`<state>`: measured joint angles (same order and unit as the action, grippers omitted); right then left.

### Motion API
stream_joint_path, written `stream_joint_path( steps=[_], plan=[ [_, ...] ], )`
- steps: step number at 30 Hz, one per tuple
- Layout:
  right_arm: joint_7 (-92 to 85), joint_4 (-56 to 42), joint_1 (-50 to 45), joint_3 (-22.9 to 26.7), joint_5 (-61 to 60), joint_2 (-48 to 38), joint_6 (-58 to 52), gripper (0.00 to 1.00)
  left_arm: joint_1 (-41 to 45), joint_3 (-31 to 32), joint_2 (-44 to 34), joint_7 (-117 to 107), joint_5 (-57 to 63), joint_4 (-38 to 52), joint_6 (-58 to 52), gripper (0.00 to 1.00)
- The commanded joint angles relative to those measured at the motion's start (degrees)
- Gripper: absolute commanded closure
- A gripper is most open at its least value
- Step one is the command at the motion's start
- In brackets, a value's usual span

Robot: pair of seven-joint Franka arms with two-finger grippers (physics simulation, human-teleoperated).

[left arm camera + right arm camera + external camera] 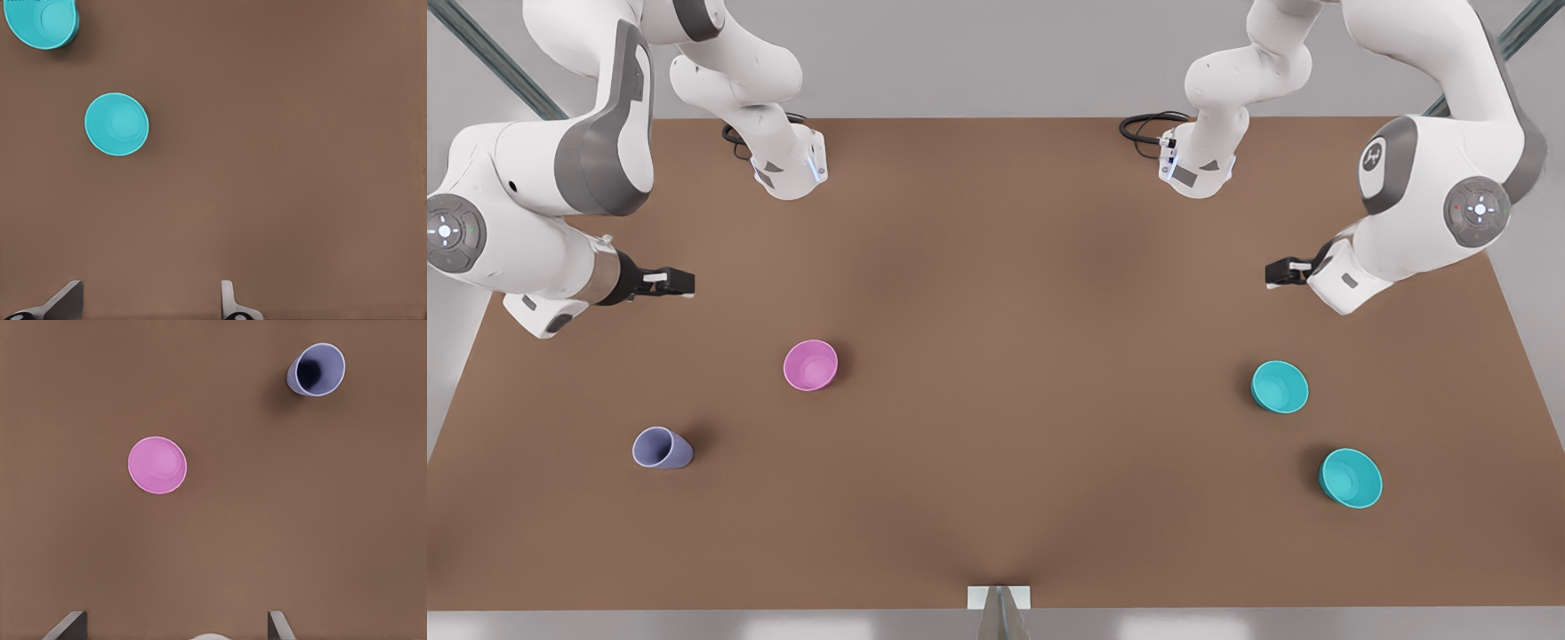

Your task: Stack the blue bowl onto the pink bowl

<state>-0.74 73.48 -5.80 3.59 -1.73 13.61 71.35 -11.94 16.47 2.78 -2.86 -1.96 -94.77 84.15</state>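
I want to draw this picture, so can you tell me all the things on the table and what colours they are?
pink bowl: one, pink, towards the front view's left
lavender cup: one, lavender-blue, near the front view's lower left
blue bowl: one, turquoise, on the front view's right
teal bowl: one, slightly darker teal, nearer the camera than the blue bowl
table: one, brown
left gripper: one, open, on the front view's right
right gripper: one, open, on the front view's left
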Motion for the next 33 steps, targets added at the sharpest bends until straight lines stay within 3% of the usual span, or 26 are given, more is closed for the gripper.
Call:
stream_joint_path(
  steps=[1,7,11,19,33],
  plan=[
    [-0.05,0.0,0.0,0.01,-0.11,0.01,0.28,0.0,-1.07,0.14,0.03,-0.66,0.03,0.03,-0.03,0.0],
    [-0.31,1.4,1.05,0.27,0.68,4.48,0.54,0.0,-1.07,0.14,0.12,-0.66,0.03,0.03,-0.3,0.0],
    [1.0,19.33,2.37,0.28,-1.78,7.39,25.5,0.0,-1.07,0.14,0.91,-0.66,0.03,0.03,-0.39,0.0],
    [1.36,37.79,1.4,0.01,-10.48,5.72,50.64,0.0,-1.16,0.14,1.17,-0.66,0.03,-0.06,-0.56,0.0],
    [1.36,40.6,-1.5,-0.34,-14.0,14.77,57.59,0.0,-1.16,0.05,1.7,-0.75,0.12,0.03,-1.53,0.0]
  ],
)
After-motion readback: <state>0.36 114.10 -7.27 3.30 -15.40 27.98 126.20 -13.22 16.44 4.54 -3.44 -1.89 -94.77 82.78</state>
